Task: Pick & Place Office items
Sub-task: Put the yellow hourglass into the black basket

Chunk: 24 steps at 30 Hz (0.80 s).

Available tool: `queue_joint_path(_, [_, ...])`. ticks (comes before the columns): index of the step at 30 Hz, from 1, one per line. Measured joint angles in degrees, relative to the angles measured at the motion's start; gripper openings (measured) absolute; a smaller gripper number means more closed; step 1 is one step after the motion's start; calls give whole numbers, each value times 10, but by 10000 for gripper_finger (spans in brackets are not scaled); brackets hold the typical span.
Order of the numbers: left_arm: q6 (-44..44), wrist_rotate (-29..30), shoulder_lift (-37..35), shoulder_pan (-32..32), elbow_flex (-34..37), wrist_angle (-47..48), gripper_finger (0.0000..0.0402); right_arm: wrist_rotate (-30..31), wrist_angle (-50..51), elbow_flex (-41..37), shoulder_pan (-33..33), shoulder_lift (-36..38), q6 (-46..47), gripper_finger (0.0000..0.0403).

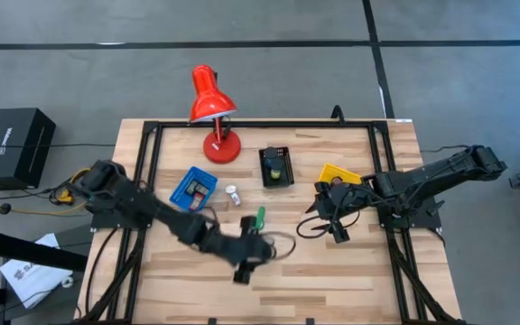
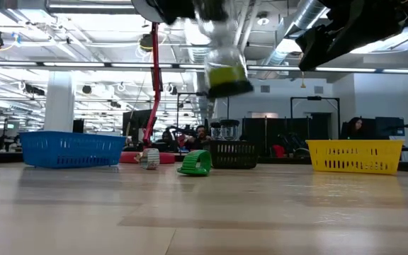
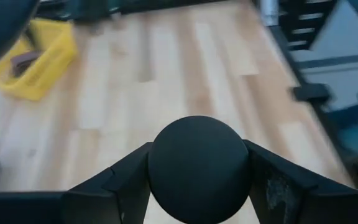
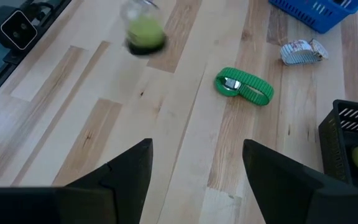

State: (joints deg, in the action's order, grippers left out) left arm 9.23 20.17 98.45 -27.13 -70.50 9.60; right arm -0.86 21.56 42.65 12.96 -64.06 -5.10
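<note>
Overhead: left gripper (image 1: 246,262) hangs over the table's near-centre, fingers clamped on a dark round item; black bin (image 1: 276,167) lies beyond it, toward the lamp side, yellow bin (image 1: 339,174) off to its right. Right gripper (image 1: 337,226) waits beside that yellow bin, jaws parted and empty.

Table level: the carried jar-like item (image 2: 225,67) — greenish inside, blurred — is well above the wood.

Left wrist: its black round lid (image 3: 199,168) fills the gap between both fingers.

Right wrist: green wristband (image 4: 244,86) lies flat — nearer this arm.
</note>
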Motion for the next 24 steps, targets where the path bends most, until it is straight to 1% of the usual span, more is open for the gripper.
queue_joint_path(1, [0, -4, 0, 13, 0, 2, 221, 0, 0, 0, 0, 0, 0, 240])
queue_joint_path(5, [-7, -57, 14, 58, 0, 1, 215, 0, 0, 0, 0, 0, 0, 240])
queue_joint_path(8, [-42, -66, 26, 81, 0, 0, 211, 0, 1, 0, 0, 0, 0, 240])
queue_joint_path(10, [-49, -67, 30, 95, 0, -4, 215, 0, 1, 0, 0, 0, 0, 240])
queue_joint_path(15, [-54, -95, 41, 128, 10, -22, 227, 0, 0, 0, 0, 0, 0, 240])
queue_joint_path(22, [-29, -119, 50, 162, 39, -26, 213, 0, -11, 0, 0, 0, 1, 240])
queue_joint_path(24, [-29, -126, 50, 169, 52, -48, 215, 0, -10, 0, 0, 0, 1, 240])
